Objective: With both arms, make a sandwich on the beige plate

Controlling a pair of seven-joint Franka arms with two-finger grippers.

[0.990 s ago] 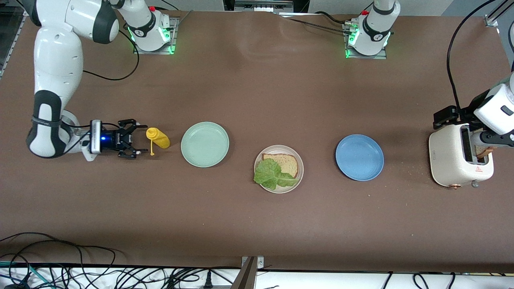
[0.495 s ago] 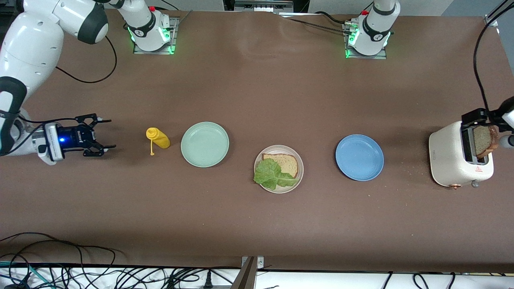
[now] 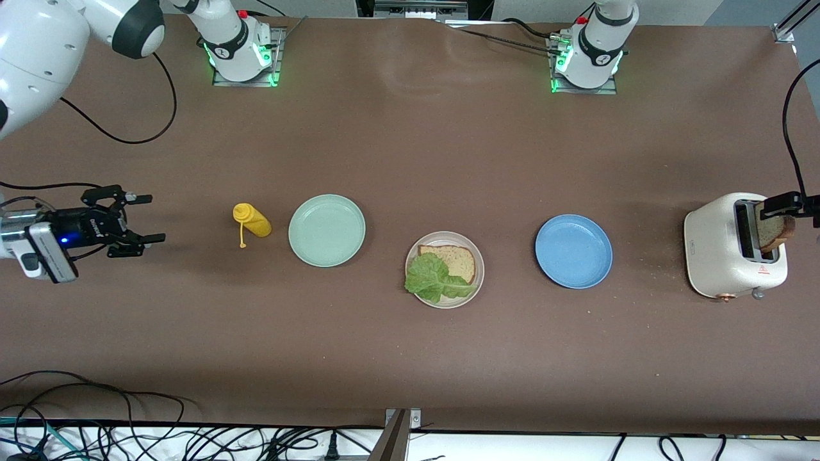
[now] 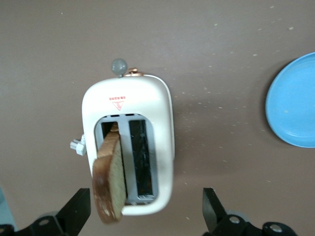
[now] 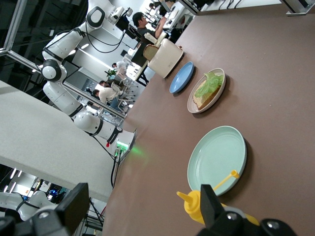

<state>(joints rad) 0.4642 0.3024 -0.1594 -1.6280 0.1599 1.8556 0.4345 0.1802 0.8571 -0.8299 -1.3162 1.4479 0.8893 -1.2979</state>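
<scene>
Front view — lettuce [image 3: 437, 277] on bread slice [image 3: 456, 258], beige plate [image 3: 475, 289] — both hands open.

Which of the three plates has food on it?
The beige plate, in the middle of the row. It holds a bread slice and a lettuce leaf; the mint-green plate and the blue plate hold nothing.

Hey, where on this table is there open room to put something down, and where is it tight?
Bare brown table runs between the arm bases and the row of dishes, and again between that row and the front camera. The mint-green plate and blue plate hold nothing. It is tight between the mustard bottle and the mint-green plate, and on the beige plate with bread and lettuce.
</scene>
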